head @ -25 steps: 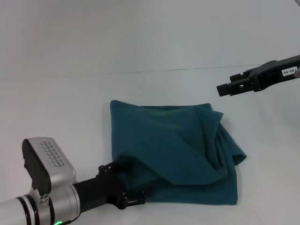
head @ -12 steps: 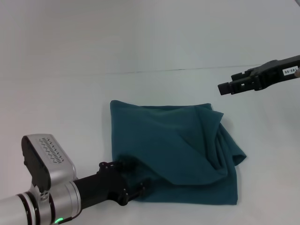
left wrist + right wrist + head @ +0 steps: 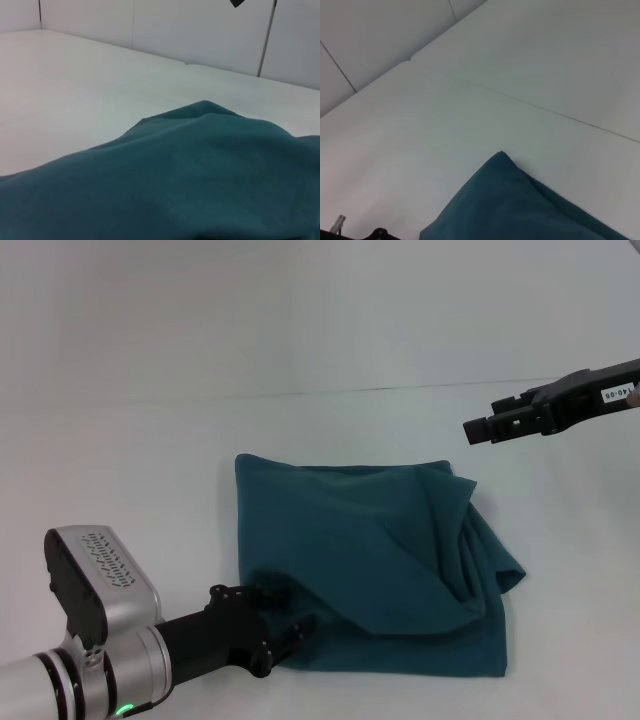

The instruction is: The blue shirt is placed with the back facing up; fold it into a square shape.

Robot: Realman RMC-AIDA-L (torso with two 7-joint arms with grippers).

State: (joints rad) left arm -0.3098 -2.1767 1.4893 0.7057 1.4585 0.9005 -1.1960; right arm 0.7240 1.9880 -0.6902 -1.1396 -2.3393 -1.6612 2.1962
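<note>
The blue shirt (image 3: 370, 560) lies on the white table, folded into a rough square with its plain teal side up. Loose folds bunch along its right edge. My left gripper (image 3: 295, 632) is low at the shirt's near left corner, touching the cloth. The shirt (image 3: 200, 175) fills the lower part of the left wrist view. My right gripper (image 3: 478, 429) hangs in the air beyond the shirt's far right corner, well clear of it. The right wrist view shows the shirt's far corner (image 3: 520, 210).
The white table (image 3: 150, 460) spreads around the shirt on every side. A thin seam (image 3: 350, 392) crosses the table behind the shirt. Pale wall panels (image 3: 200, 30) stand at the back.
My left gripper has shifted slightly along the shirt's near left corner, uncovering a bit more of the near edge. The right arm has hardly moved.
</note>
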